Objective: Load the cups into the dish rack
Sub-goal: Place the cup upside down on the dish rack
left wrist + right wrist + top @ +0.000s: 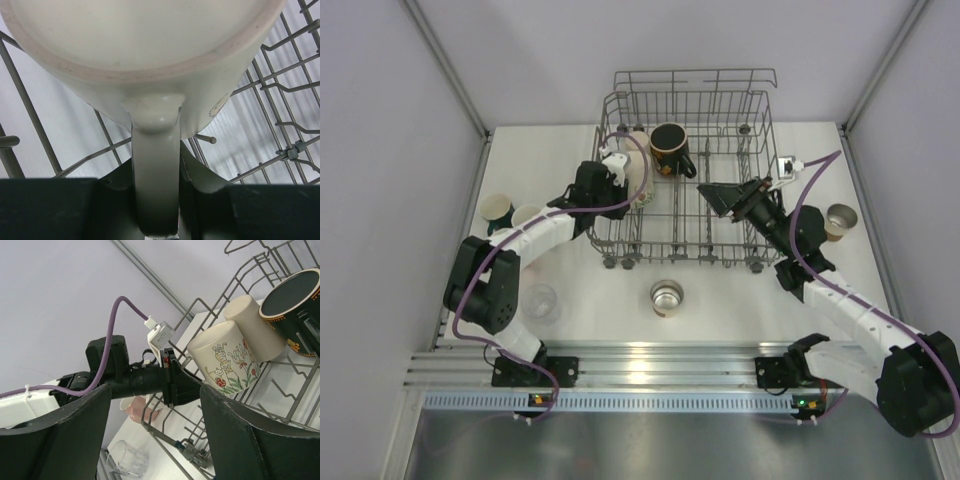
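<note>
**Three cups in the rack, six waiting outside**

From the top view, the left end effector [623,180] is reaching over the left wall of the dish rack [720,100] and holding a cream mug [642,180] inside it. Just beyond that mug, a plain cream cup [638,142] is lying against a black mug [670,148], both in the rack's far left part. The right end effector [718,197] is hovering over the middle of the rack, spread wide and carrying nothing. Out on the surface [740,300], six are waiting: a dark green cup [497,208], a pale cup and a pink cup at the left, a clear glass [540,300] nearer the arm bases, a steel cup [667,296] just in front of the rack, and a brown-banded cup [840,220] at the right.

Over to the left wrist: the dark fingers [50,210] are clamping the mug's handle [155,165], and the mug is hanging above the rack wires. Whether it is touching them, I cannot tell.

From the right wrist, its own fingers are standing well apart, framing the painted cream mug in the rack across the way.

So I am calling this roughly a third done: the held mug is needing its release, and then six more are to go in.
</note>
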Robot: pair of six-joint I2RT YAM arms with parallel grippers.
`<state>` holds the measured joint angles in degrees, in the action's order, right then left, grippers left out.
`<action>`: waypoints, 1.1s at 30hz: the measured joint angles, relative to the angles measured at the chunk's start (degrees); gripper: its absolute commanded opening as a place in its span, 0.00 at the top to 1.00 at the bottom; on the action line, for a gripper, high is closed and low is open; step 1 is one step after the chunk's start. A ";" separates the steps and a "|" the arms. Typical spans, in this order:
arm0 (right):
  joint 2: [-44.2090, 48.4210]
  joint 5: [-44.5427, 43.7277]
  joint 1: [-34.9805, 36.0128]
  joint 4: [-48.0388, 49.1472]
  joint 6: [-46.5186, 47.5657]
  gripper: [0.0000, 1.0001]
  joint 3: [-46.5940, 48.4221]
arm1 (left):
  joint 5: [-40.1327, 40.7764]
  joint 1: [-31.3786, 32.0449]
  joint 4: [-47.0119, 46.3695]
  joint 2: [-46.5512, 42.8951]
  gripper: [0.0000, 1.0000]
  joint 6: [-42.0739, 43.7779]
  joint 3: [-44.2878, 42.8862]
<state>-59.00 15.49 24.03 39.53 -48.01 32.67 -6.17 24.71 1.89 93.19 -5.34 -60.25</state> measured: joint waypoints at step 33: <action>0.02 -0.22 0.00 -3.06 1.25 0.27 0.11 | 1.31 0.07 0.09 -4.48 0.52 -1.81 -12.39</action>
<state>-58.98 15.27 24.03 36.47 -46.76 32.77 -4.86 24.77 1.98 88.71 -7.16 -72.64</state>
